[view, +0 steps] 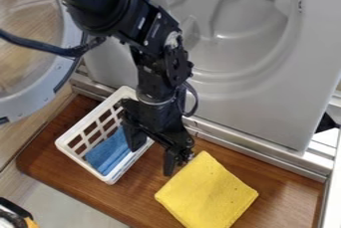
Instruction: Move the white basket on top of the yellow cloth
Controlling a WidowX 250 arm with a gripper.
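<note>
The claw (152, 162) hangs pointing down over the wooden board (47, 158), its two fingers spread wide apart, one over the inside of the white basket (65, 144) and the other outside it, with part of the basket's near long side between them; whether either finger touches the basket, I cannot tell; the basket sits upright on the board, mostly to the left of the claw in the view, beside the yellow cloth (208, 189) rather than on top of it; inside the basket, left of the claw and a little below it, lies a folded blue cloth (106, 153); the yellow cloth lies flat on the board to the right of the claw and below it, one corner pointing up just beside the outer finger, and it is apart from the basket; behind the claw stands a big grey panel (266, 115) with rounded hollows, a metal rail (266, 157) running along its foot; well up and to the left of the claw is a round door (32, 103), with a black cable (40, 46) crossing in front of it to the arm
</note>
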